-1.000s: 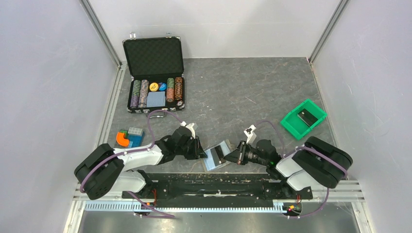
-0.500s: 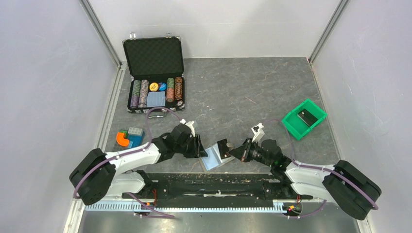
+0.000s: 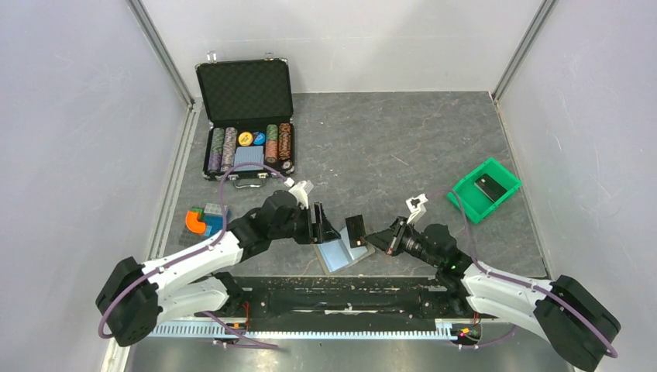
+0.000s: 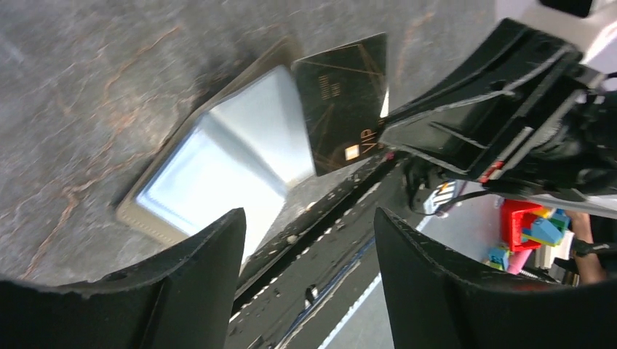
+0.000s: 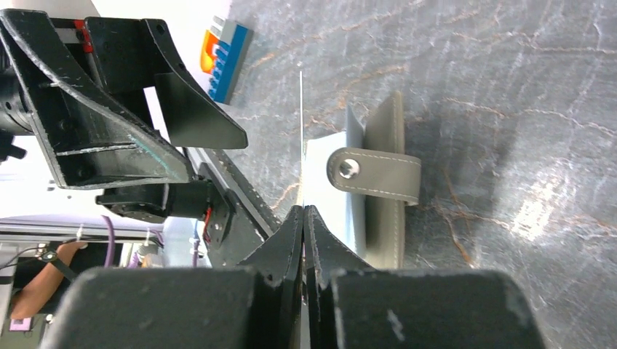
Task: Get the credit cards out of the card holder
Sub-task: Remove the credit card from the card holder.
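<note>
Raised within the last sec: a thin black credit card with gold lines & "VIP" lettering (image 4: 343, 102) (image 3: 356, 229), which lay on the holder before, now stands tilted over the holder's right half, pinched by one edge in the fully closed right gripper (image 3: 372, 239). Whether it touches the holder can't be told. Meanwhile the left gripper (image 3: 319, 226), on the holder's left side a sec ago, has spread its jaws wide & lifted up. Its wrist view (image 4: 305, 225) shows nothing between the fingers.

The flat tan-brown bifold card holder (image 3: 339, 254) (image 4: 218, 163) lies spread open at 6 o'clock on the grey marbled tabletop (image 3: 403, 147), close to the near edge, pale-blue inner panels up. In the rt wrist view the card appears edge-on (image 5: 301, 138), a thin pale line rising from the shut fingertips (image 5: 304, 214), w/ the holder's snap strap (image 5: 375, 174) lying across its tan edge. The left gripper sits at the holder's 10 o'clock and the right at its 2 o'clock, tips near each other but apart.

Farther out: an open black hard case of poker chips (image 3: 246, 116) at 11 o'clock; a green plastic bin (image 3: 463, 200) w/ a small black item (image 3: 490, 187) inside at 3 o'clock; orange, blue & green toy blocks (image 3: 205, 219) at 8 o'clock.
</note>
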You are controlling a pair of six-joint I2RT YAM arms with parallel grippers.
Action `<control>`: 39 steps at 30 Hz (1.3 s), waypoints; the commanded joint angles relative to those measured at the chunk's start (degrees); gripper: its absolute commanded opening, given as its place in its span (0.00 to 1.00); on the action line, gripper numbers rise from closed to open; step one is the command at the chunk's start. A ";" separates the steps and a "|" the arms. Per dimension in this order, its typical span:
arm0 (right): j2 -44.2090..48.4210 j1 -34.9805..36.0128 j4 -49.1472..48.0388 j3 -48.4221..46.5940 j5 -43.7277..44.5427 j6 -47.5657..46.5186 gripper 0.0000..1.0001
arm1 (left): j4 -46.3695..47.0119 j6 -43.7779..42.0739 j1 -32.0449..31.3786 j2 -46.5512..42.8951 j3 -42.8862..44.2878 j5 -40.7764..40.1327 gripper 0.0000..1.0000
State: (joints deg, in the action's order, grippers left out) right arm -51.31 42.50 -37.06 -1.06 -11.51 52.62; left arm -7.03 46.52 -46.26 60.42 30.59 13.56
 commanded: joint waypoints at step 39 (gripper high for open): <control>-1.96 -0.31 -21.76 3.83 -12.33 2.89 0.20 | 34.14 10.78 -0.15 -5.00 -10.02 13.27 0.02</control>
State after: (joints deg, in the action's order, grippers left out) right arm -55.29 42.13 -62.92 -0.62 -21.12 62.50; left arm 25.91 55.92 -46.48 56.73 21.65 26.28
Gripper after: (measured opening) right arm 0.157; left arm 0.037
